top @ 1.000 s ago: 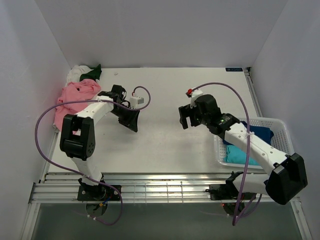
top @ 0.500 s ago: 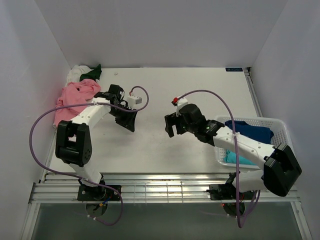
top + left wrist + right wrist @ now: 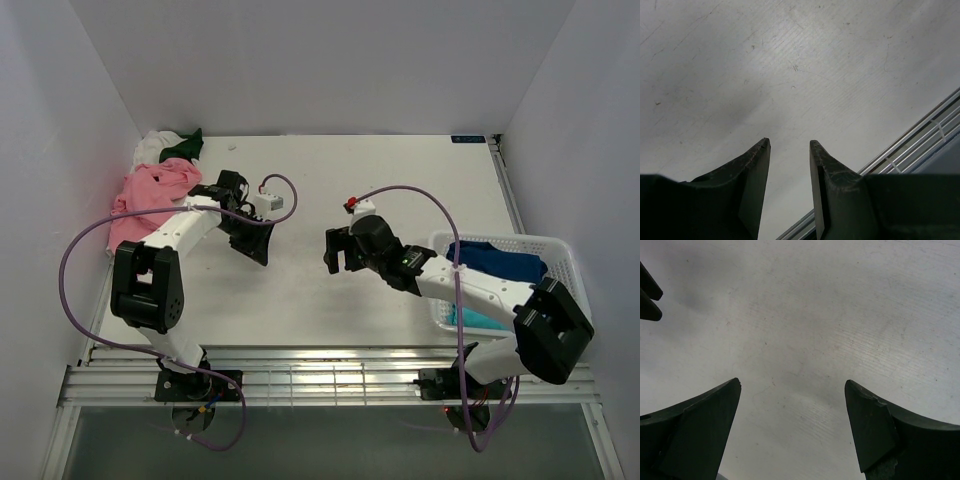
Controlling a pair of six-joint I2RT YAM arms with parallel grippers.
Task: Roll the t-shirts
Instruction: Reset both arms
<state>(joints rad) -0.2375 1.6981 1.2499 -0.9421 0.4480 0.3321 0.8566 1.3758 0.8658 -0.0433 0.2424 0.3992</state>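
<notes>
White and matt, the table (image 3: 330,190) takes most of the top view, and its surface shows fine scratches in both wrist views. At its near edge run metal rails (image 3: 330,375).

The white plastic mesh basket (image 3: 563,262) stands at the right side of the table, partly behind the right arm. Two t-shirts lie inside it. The dark blue t-shirt (image 3: 505,262) fills the far part of the basket and its cloth rises a little over the rim. The teal t-shirt (image 3: 470,317) lies in the near part, and only a small strip of it shows beside the arm.

The other t-shirts are at the far left corner of the table, against the wall. The pink t-shirt (image 3: 150,195) is the biggest of them, a loose crumpled heap with many folds, not rolled. Behind it lies the white t-shirt (image 3: 150,148), also crumpled, and the dark green t-shirt (image 3: 185,145) rests on the right side of the white one, with one corner pointing up.

The left gripper (image 3: 789,145) is just to the right of the pink t-shirt, over bare table; its jaws stand partly apart and nothing is between them. The right gripper (image 3: 792,387) is near the middle of the table, left of the basket; its jaws are spread wide and are empty too.
</notes>
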